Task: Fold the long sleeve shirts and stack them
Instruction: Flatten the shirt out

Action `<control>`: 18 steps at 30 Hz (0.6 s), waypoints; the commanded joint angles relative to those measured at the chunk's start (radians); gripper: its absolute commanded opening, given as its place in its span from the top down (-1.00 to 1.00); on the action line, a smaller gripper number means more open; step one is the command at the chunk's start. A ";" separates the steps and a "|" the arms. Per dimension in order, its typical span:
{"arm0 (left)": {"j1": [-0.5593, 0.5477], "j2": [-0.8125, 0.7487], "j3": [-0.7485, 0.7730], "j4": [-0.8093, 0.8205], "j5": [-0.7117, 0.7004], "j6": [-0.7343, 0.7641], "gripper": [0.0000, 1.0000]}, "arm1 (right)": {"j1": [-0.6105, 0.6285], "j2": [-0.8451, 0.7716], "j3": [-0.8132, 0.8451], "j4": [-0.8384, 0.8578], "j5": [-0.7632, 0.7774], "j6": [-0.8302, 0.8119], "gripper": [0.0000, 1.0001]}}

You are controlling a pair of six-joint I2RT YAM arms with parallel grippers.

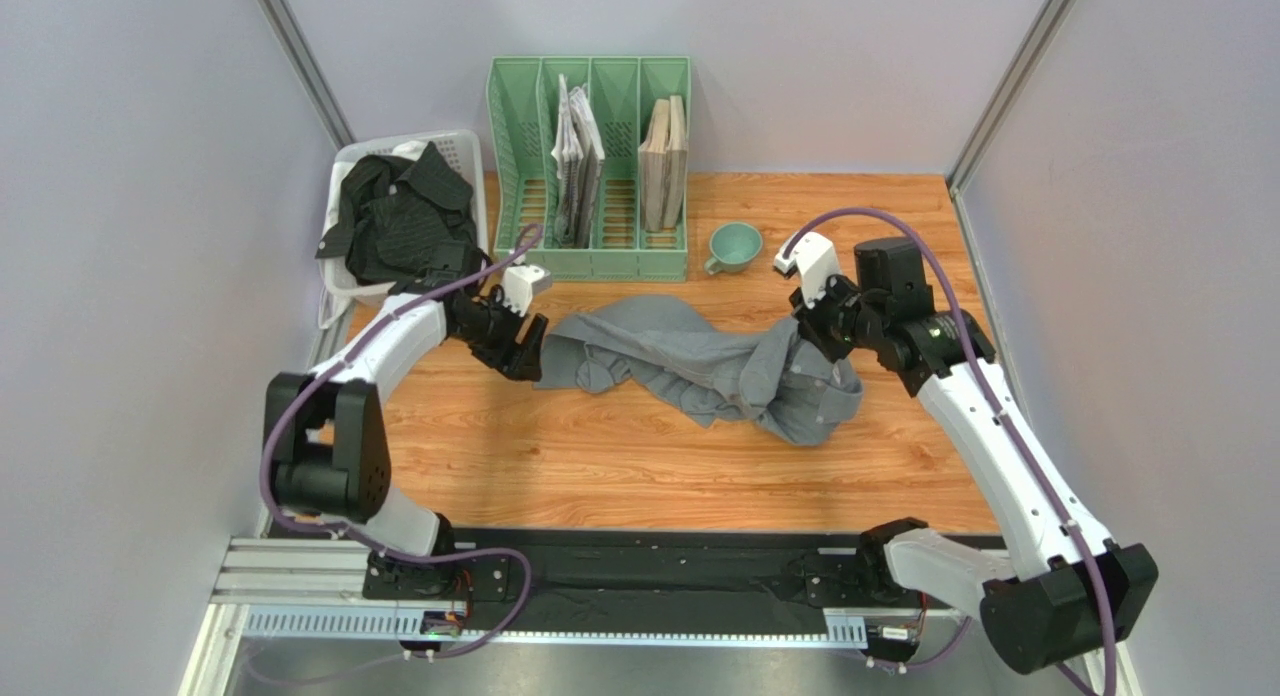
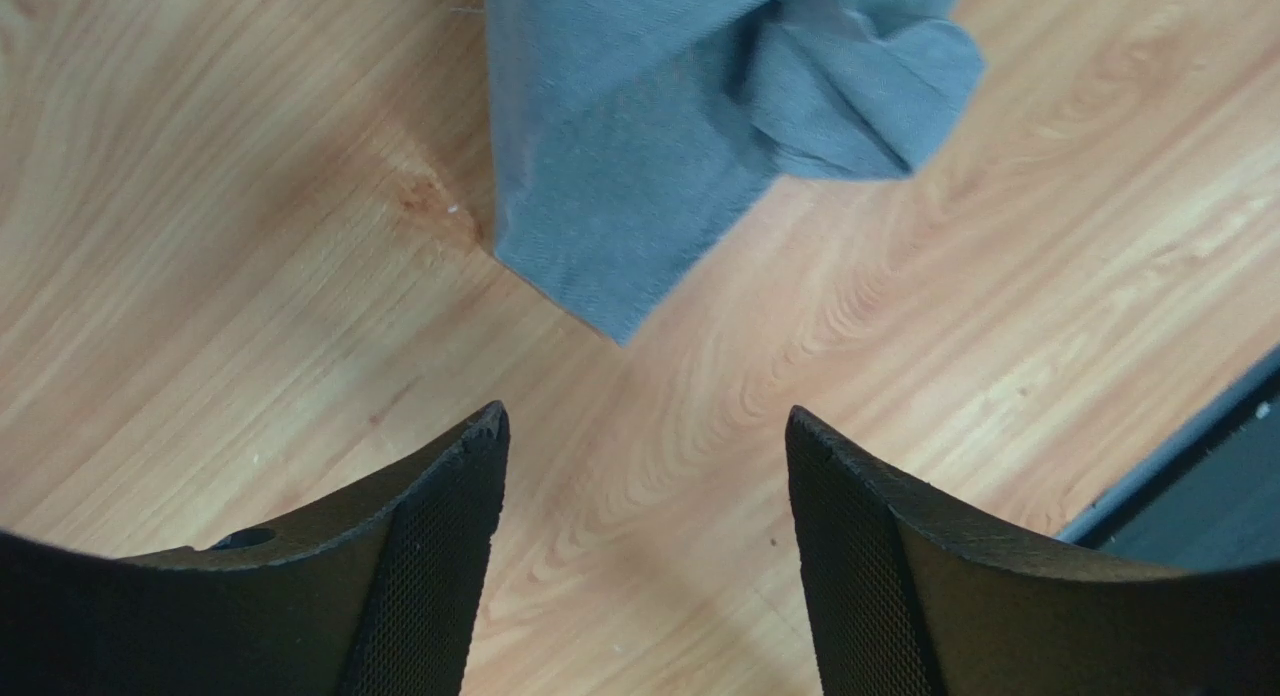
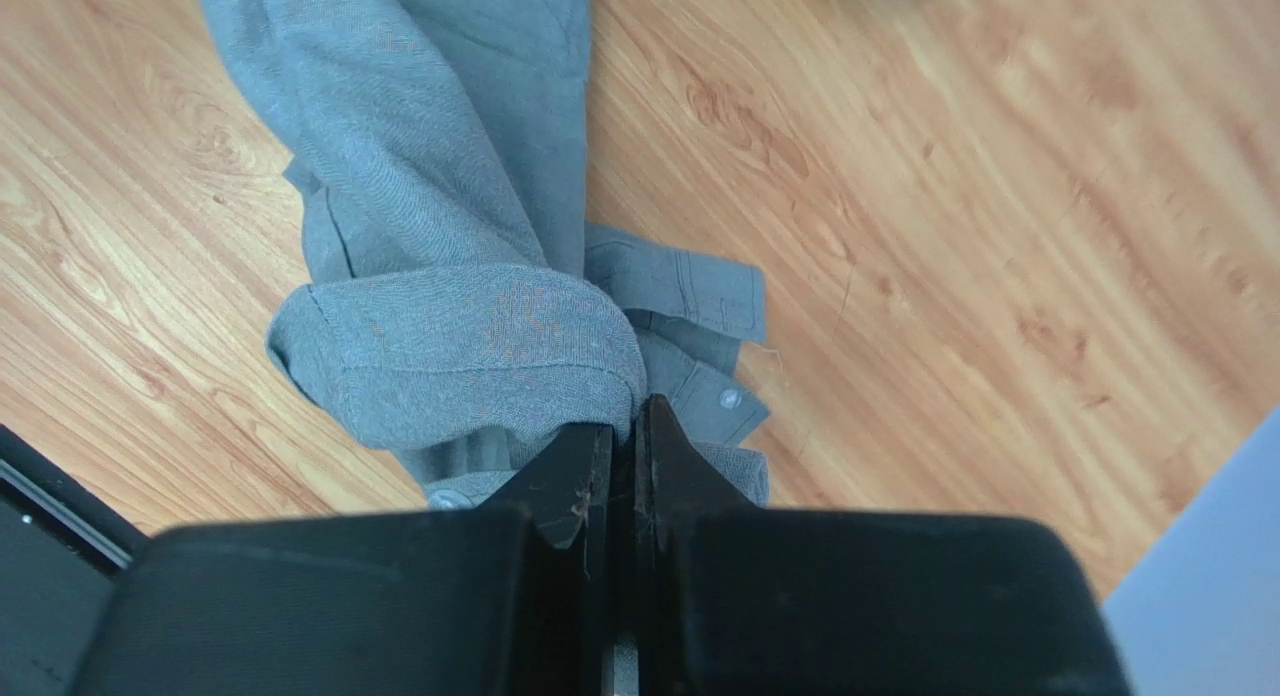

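A plain grey long sleeve shirt (image 1: pixel 684 366) lies crumpled across the middle of the wooden table. My left gripper (image 1: pixel 526 347) hangs open just off the shirt's left end. In the left wrist view its fingers (image 2: pixel 451 501) stand wide apart over bare wood, with a corner of the grey shirt (image 2: pixel 646 141) lying beyond the gripper (image 2: pixel 646 426). My right gripper (image 1: pixel 796 333) is at the shirt's right end, where the cloth rises to it. In the right wrist view the gripper (image 3: pixel 631 419) is shut, pinching bunched grey shirt (image 3: pixel 466 344) near the buttoned placket. A black long sleeve shirt (image 1: pixel 394 216) is heaped in the basket.
A white basket (image 1: pixel 458 141) stands at the back left. A green slotted file rack (image 1: pixel 519 156) with papers is at the back centre, and a teal cup (image 1: pixel 733 246) is to its right. Grey walls close in both sides. A black strip (image 1: pixel 676 576) runs along the near edge.
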 commanded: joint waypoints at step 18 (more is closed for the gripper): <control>-0.072 0.281 0.198 0.125 -0.033 -0.043 1.00 | -0.046 -0.082 0.185 -0.013 -0.143 0.109 1.00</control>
